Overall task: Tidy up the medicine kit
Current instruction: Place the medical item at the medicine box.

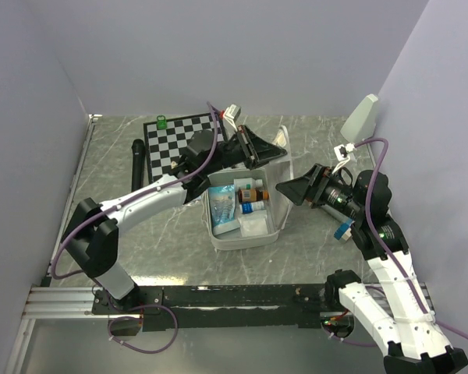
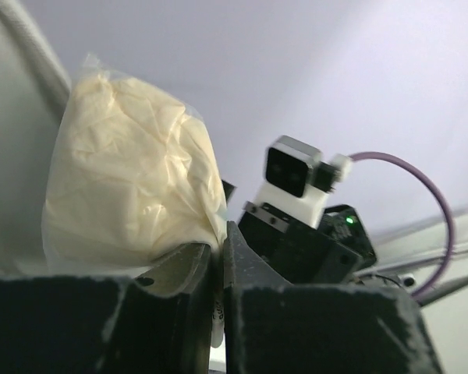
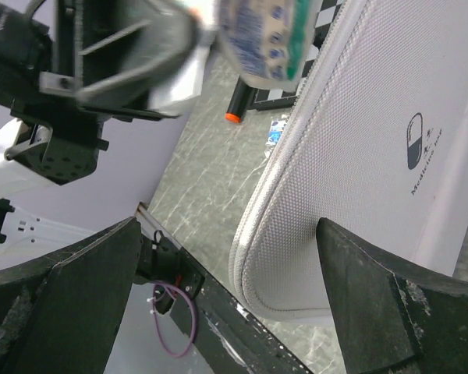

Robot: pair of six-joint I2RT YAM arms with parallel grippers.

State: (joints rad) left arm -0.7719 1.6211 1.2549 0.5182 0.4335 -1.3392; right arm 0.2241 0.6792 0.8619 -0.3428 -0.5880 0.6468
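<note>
- Medicine kit lies open at the middle of the table, its lid raised on the far right side. The bottles and packets inside are too small to read.
- Left gripper is nearly closed and pinches the lower edge of a clear bag. The cream stuff in the bag is hard to identify.
- Right gripper is spread wide and holds nothing, just beside the lid. Contact cannot be told.
- Chessboard is partly hidden behind the left arm.
</note>
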